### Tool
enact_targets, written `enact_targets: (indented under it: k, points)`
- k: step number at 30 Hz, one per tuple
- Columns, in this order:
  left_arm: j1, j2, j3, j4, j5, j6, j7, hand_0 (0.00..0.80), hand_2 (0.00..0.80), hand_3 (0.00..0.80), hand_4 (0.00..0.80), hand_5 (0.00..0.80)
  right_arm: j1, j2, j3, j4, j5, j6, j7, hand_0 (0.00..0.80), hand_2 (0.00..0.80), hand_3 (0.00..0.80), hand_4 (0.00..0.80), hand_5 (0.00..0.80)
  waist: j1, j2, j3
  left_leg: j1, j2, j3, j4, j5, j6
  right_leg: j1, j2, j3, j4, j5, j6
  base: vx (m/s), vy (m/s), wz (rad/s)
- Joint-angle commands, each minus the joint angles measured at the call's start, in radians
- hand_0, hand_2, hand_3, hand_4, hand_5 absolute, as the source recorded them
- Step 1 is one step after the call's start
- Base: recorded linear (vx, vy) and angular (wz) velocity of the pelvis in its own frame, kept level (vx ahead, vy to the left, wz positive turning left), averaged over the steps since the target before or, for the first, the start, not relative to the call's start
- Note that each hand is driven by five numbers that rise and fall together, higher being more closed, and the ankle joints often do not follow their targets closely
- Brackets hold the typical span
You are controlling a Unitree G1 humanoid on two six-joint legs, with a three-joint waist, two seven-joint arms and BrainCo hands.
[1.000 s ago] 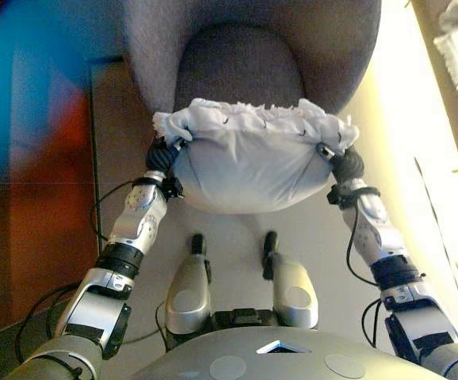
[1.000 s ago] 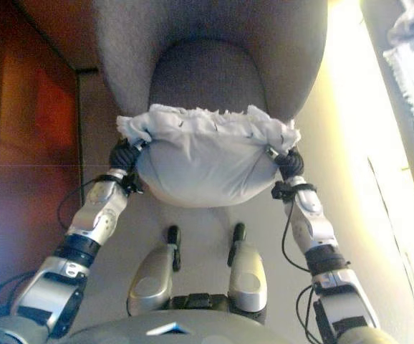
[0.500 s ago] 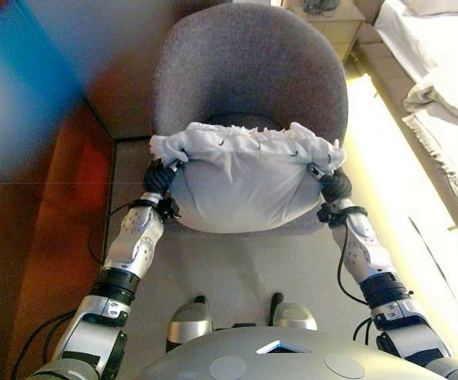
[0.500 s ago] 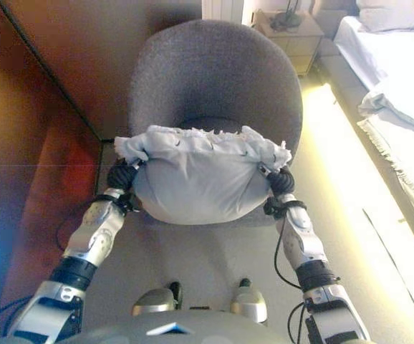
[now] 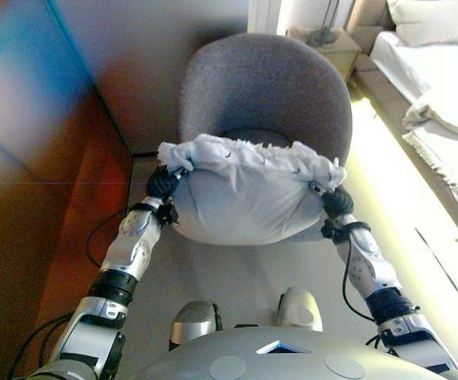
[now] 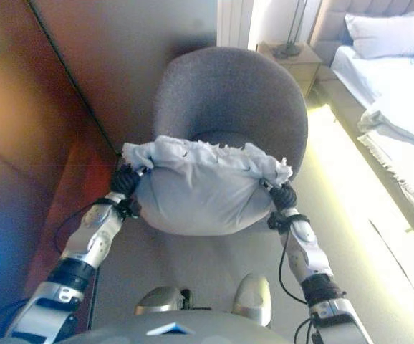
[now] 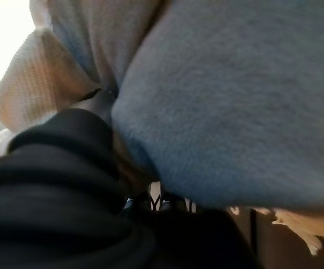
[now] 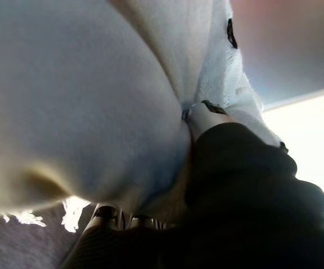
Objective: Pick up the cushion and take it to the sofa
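A pale grey cushion with a frilled white edge hangs between my two hands, in front of the seat of a grey armchair. My left hand holds its left end and my right hand its right end. In the left wrist view the thumb presses into the cushion with fingers under it. The right wrist view shows the same: thumb in the fold of the cushion, fingers below. Only the fingertips of each hand are hidden by the cloth.
A brown wooden wall runs close along the left. A bed with a white pillow lies at the right. A small bedside table stands behind the armchair. Pale floor runs between armchair and bed.
The camera has tilted up: the whole armchair, the bed and the bedside table have come into view. The cushion stays held between both hands in front of the seat.
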Motion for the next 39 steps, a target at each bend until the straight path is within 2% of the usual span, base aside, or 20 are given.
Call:
enact_targets:
  k: [1, 3, 5, 8, 10, 12, 13, 16, 19, 20, 22, 23, 25, 27, 29, 31, 32, 34, 36, 39]
  points:
    - [-0.050, -0.018, 0.019, -0.096, -0.014, -0.088, -0.018, 0.800, 0.800, 0.800, 0.800, 0.800, -0.076, 0.020, -0.040, -0.042, 0.070, -0.065, 0.049, 0.800, 0.800, 0.800, 0.800, 0.800, -0.053, -0.063, -0.005, 0.109, -0.083, 0.019, -0.004, -0.163, -0.008, -0.028, 0.032, 0.008, -0.272, 0.182, 0.056, 0.393, -0.144, -0.02]
    - [-0.055, -0.020, 0.006, -0.093, -0.004, -0.087, -0.014, 0.800, 0.800, 0.800, 0.800, 0.800, -0.090, 0.006, -0.043, -0.021, 0.086, -0.072, 0.063, 0.800, 0.800, 0.800, 0.800, 0.800, -0.065, -0.080, -0.002, 0.138, -0.095, 0.010, 0.009, -0.199, -0.004, -0.049, 0.082, -0.036, -0.424, 0.169, 0.070, 0.437, -0.108, -0.01]
    - [-0.059, -0.021, 0.000, -0.089, -0.001, -0.084, -0.012, 0.800, 0.800, 0.800, 0.800, 0.800, -0.094, 0.000, -0.045, -0.018, 0.087, -0.075, 0.065, 0.800, 0.800, 0.800, 0.800, 0.800, -0.076, -0.084, 0.001, 0.173, -0.094, 0.006, 0.015, -0.223, -0.003, -0.086, 0.096, -0.073, -0.502, 0.189, 0.073, 0.399, -0.078, 0.19]
    - [-0.045, -0.025, 0.010, -0.087, -0.002, -0.087, -0.023, 0.800, 0.800, 0.800, 0.800, 0.800, -0.081, -0.005, -0.053, -0.030, 0.069, -0.073, 0.077, 0.800, 0.800, 0.800, 0.800, 0.800, -0.084, -0.090, 0.000, 0.205, -0.091, 0.004, 0.043, -0.274, 0.015, -0.105, 0.082, -0.090, -0.446, 0.205, 0.060, 0.464, -0.098, 0.39]
    - [-0.023, -0.033, 0.025, -0.097, -0.003, -0.089, -0.021, 0.800, 0.800, 0.800, 0.800, 0.800, -0.069, -0.004, -0.054, -0.040, 0.047, -0.065, 0.090, 0.800, 0.800, 0.800, 0.800, 0.800, -0.086, -0.088, -0.017, 0.210, -0.083, 0.019, 0.067, -0.268, 0.008, -0.076, 0.082, -0.099, -0.435, 0.182, 0.050, 0.469, -0.120, 0.00]
    - [0.005, -0.037, 0.042, -0.120, -0.008, -0.084, -0.023, 0.800, 0.800, 0.800, 0.800, 0.800, -0.054, -0.006, -0.057, -0.067, 0.030, -0.046, 0.093, 0.800, 0.800, 0.800, 0.800, 0.800, -0.098, -0.076, -0.042, 0.234, -0.052, 0.039, 0.084, -0.230, -0.019, -0.061, 0.094, -0.098, -0.403, 0.150, 0.036, 0.531, -0.156, -0.15]
    - [0.022, -0.036, 0.051, -0.130, -0.017, -0.077, -0.024, 0.800, 0.800, 0.800, 0.800, 0.800, -0.044, -0.004, -0.059, -0.077, 0.032, -0.031, 0.097, 0.800, 0.800, 0.800, 0.800, 0.800, -0.107, -0.065, -0.063, 0.255, -0.030, 0.040, 0.091, -0.194, -0.037, -0.055, 0.105, -0.079, -0.370, 0.133, 0.024, 0.503, -0.181, 0.03]
    - [0.043, -0.042, 0.061, -0.145, -0.028, -0.064, -0.024, 0.800, 0.800, 0.800, 0.800, 0.800, -0.032, -0.008, -0.050, -0.104, 0.030, -0.001, 0.093, 0.800, 0.800, 0.800, 0.800, 0.800, -0.120, -0.044, -0.105, 0.249, 0.026, 0.040, 0.154, -0.022, -0.101, -0.020, 0.143, -0.051, -0.333, 0.072, -0.022, 0.486, -0.217, -0.16]
    - [0.044, -0.052, 0.070, -0.154, -0.036, -0.061, -0.019, 0.800, 0.800, 0.800, 0.800, 0.800, -0.015, -0.012, -0.059, -0.101, 0.025, 0.003, 0.122, 0.800, 0.800, 0.800, 0.800, 0.800, -0.128, -0.043, -0.128, 0.197, 0.068, 0.073, 0.302, 0.106, -0.149, 0.043, 0.165, -0.050, -0.357, 0.036, -0.067, 0.411, -0.224, 0.08]
    - [0.041, -0.056, 0.069, -0.155, -0.035, -0.063, -0.018, 0.800, 0.800, 0.800, 0.800, 0.800, -0.015, -0.014, -0.058, -0.099, 0.028, 0.000, 0.123, 0.800, 0.800, 0.800, 0.800, 0.800, -0.126, -0.048, -0.132, 0.161, 0.074, 0.077, 0.365, 0.118, -0.151, 0.060, 0.165, -0.054, -0.362, 0.024, -0.080, 0.337, -0.211, -0.05]
    - [0.039, -0.063, 0.065, -0.153, -0.032, -0.073, -0.018, 0.800, 0.800, 0.800, 0.800, 0.800, -0.013, -0.013, -0.056, -0.094, 0.030, -0.011, 0.129, 0.800, 0.800, 0.800, 0.800, 0.800, -0.119, -0.060, -0.131, 0.079, 0.110, 0.107, 0.452, 0.126, -0.151, 0.095, 0.165, -0.064, -0.363, -0.004, -0.103, 0.282, -0.179, -0.04]
    - [0.036, -0.068, 0.064, -0.155, -0.028, -0.076, -0.019, 0.800, 0.800, 0.800, 0.800, 0.800, -0.013, -0.011, -0.051, -0.095, 0.033, -0.019, 0.130, 0.800, 0.800, 0.800, 0.800, 0.800, -0.111, -0.063, -0.119, 0.029, 0.124, 0.108, 0.471, 0.100, -0.139, 0.114, 0.167, -0.063, -0.358, -0.019, -0.108, 0.226, -0.120, -0.05]
    - [0.037, -0.066, 0.061, -0.158, -0.015, -0.088, -0.024, 0.800, 0.800, 0.800, 0.800, 0.800, -0.023, -0.009, -0.035, -0.092, 0.039, -0.032, 0.129, 0.800, 0.800, 0.800, 0.800, 0.800, -0.091, -0.069, -0.095, -0.021, 0.127, 0.107, 0.425, 0.070, -0.121, 0.145, 0.167, -0.050, -0.351, -0.039, -0.108, 0.214, -0.043, 0.00]
    - [0.040, -0.059, 0.063, -0.162, -0.012, -0.095, -0.026, 0.800, 0.800, 0.800, 0.800, 0.800, -0.045, -0.014, -0.024, -0.095, 0.043, -0.019, 0.114, 0.800, 0.800, 0.800, 0.800, 0.800, -0.073, -0.064, -0.079, -0.026, 0.123, 0.102, 0.282, 0.070, -0.111, 0.169, 0.173, -0.029, -0.347, -0.057, -0.102, 0.225, 0.066, -0.07]
    - [0.039, -0.050, 0.070, -0.167, -0.027, -0.087, -0.027, 0.800, 0.800, 0.800, 0.800, 0.800, -0.063, -0.015, -0.018, -0.100, 0.041, 0.000, 0.095, 0.800, 0.800, 0.800, 0.800, 0.800, -0.052, -0.052, -0.068, -0.049, 0.115, 0.083, 0.145, 0.087, -0.114, 0.193, 0.176, -0.018, -0.337, -0.087, -0.092, 0.198, 0.095, -0.25]
    - [0.034, -0.047, 0.075, -0.157, -0.037, -0.087, -0.032, 0.800, 0.800, 0.800, 0.800, 0.800, -0.070, -0.011, -0.010, -0.099, 0.041, 0.006, 0.090, 0.800, 0.800, 0.800, 0.800, 0.800, -0.038, -0.044, -0.067, -0.065, 0.104, 0.058, 0.067, 0.098, -0.120, 0.206, 0.175, -0.012, -0.336, -0.096, -0.085, 0.197, 0.091, -0.19]
    - [0.028, -0.048, 0.076, -0.149, -0.041, -0.087, -0.030, 0.800, 0.800, 0.800, 0.800, 0.800, -0.074, -0.008, 0.002, -0.101, 0.037, 0.008, 0.086, 0.800, 0.800, 0.800, 0.800, 0.800, -0.022, -0.031, -0.065, -0.085, 0.104, 0.032, -0.015, 0.129, -0.136, 0.231, 0.178, -0.005, -0.335, -0.114, -0.079, 0.273, 0.118, -0.15]
    - [0.025, -0.055, 0.079, -0.134, -0.055, -0.088, -0.023, 0.800, 0.800, 0.800, 0.800, 0.800, -0.074, 0.000, 0.018, -0.109, 0.028, 0.013, 0.080, 0.800, 0.800, 0.800, 0.800, 0.800, -0.006, -0.024, -0.064, -0.107, 0.106, 0.013, -0.082, 0.157, -0.150, 0.274, 0.174, 0.007, -0.343, -0.135, -0.072, 0.285, 0.114, -0.28]
    - [0.029, -0.060, 0.092, -0.120, -0.065, -0.095, -0.027, 0.800, 0.800, 0.800, 0.800, 0.800, -0.067, 0.003, 0.025, -0.118, 0.022, 0.015, 0.082, 0.800, 0.800, 0.800, 0.800, 0.800, 0.005, -0.019, -0.070, -0.126, 0.114, 0.016, -0.128, 0.170, -0.158, 0.322, 0.164, 0.019, -0.357, -0.154, -0.062, 0.274, 0.120, -0.38]
    - [0.015, -0.063, 0.100, -0.091, -0.067, -0.107, -0.042, 0.800, 0.800, 0.800, 0.800, 0.800, -0.063, 0.008, 0.019, -0.116, 0.027, 0.014, 0.080, 0.800, 0.800, 0.800, 0.800, 0.800, 0.006, -0.012, -0.081, -0.132, 0.122, 0.058, -0.159, 0.169, -0.158, 0.371, 0.140, 0.004, -0.372, -0.175, -0.046, 0.236, 0.152, -0.45]
